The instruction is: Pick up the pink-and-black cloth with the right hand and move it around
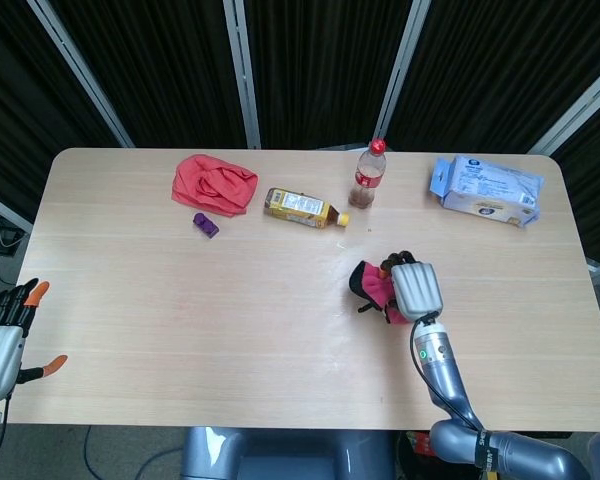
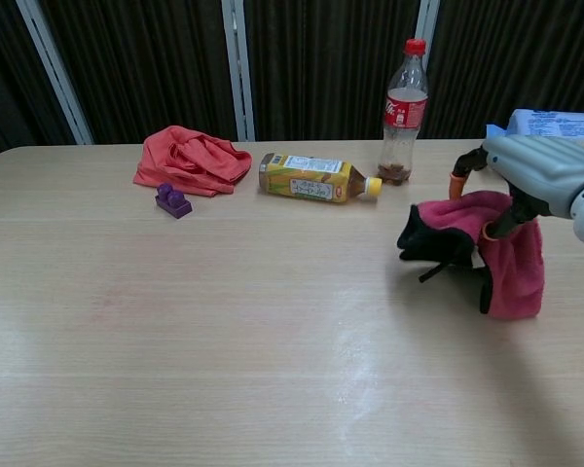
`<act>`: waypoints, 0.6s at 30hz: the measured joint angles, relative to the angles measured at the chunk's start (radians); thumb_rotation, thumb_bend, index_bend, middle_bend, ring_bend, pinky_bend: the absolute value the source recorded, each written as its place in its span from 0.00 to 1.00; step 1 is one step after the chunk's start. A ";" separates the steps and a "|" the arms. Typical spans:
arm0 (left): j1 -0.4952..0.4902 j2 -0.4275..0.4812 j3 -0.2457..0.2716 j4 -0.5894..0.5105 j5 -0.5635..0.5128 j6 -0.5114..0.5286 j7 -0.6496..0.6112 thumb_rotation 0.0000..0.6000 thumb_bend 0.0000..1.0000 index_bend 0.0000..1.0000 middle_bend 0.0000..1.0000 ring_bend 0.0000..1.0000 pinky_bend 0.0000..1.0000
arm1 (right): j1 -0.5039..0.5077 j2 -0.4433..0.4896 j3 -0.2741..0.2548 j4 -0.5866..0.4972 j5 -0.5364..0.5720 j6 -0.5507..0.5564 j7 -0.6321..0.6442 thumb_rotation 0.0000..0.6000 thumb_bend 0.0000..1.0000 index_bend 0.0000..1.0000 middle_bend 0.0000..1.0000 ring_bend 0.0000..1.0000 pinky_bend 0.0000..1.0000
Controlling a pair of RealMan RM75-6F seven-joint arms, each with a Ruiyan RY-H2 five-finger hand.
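My right hand [image 1: 416, 289] [image 2: 530, 173] grips the pink-and-black cloth [image 1: 375, 286] [image 2: 487, 246] and holds it above the table, right of centre. The cloth hangs from the fingers, with a black part toward the left and a pink flap drooping below. In the chest view its lower edge hangs close over the tabletop. My left hand [image 1: 2, 335] stays off the table's front left corner with its fingers spread and nothing in it; it shows only in the head view.
A red cloth [image 1: 214, 183] and a small purple block [image 1: 205, 223] lie at the back left. A yellow bottle [image 1: 303, 208] lies on its side beside an upright cola bottle [image 1: 369, 174]. A blue-white packet [image 1: 485, 189] sits at the back right.
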 measured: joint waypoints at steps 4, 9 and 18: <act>0.000 0.000 0.000 -0.001 0.000 0.001 0.001 1.00 0.00 0.01 0.00 0.00 0.00 | 0.007 0.023 -0.012 -0.021 0.012 -0.015 -0.035 1.00 0.12 0.15 0.00 0.00 0.20; 0.000 0.002 0.001 -0.001 -0.001 -0.001 -0.001 1.00 0.00 0.01 0.00 0.00 0.00 | 0.006 0.038 -0.022 -0.034 0.019 0.000 -0.058 1.00 0.08 0.13 0.00 0.00 0.19; 0.000 0.003 0.003 -0.001 0.003 -0.002 0.002 1.00 0.00 0.01 0.00 0.00 0.00 | -0.061 0.189 -0.063 -0.107 -0.007 0.058 -0.032 1.00 0.02 0.09 0.00 0.00 0.18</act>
